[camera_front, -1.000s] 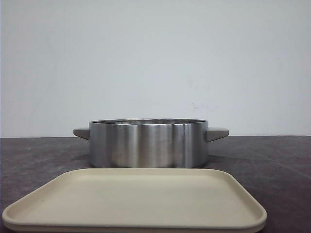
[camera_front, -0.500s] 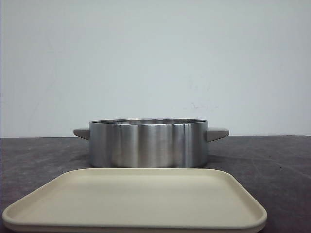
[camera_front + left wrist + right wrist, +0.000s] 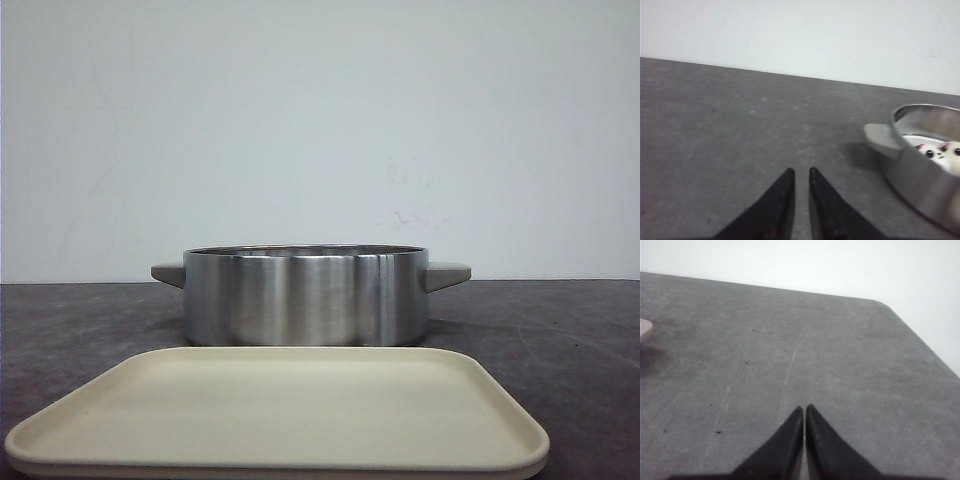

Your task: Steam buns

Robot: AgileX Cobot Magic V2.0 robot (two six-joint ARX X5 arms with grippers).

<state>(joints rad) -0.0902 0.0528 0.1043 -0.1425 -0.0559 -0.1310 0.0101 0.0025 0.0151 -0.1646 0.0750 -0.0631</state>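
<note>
A: Anything changed in the last second?

B: No. The pot (image 3: 305, 295) and tray (image 3: 280, 410) sit as before.

A: The buns (image 3: 935, 150)?

B: In the pot, seemingly; only part shows.

A: Grippers?

B: Left gripper (image 3: 801, 172) nearly closed, right gripper (image 3: 804, 409) pressed together, both empty. Loading looks done.

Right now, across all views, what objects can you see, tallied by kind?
Steel pot: 1
Beige tray: 1
Buns showing in the pot: at least 1, the rest hidden by the rim
Grippers: 2, left and right
Total: 5 visible
</note>
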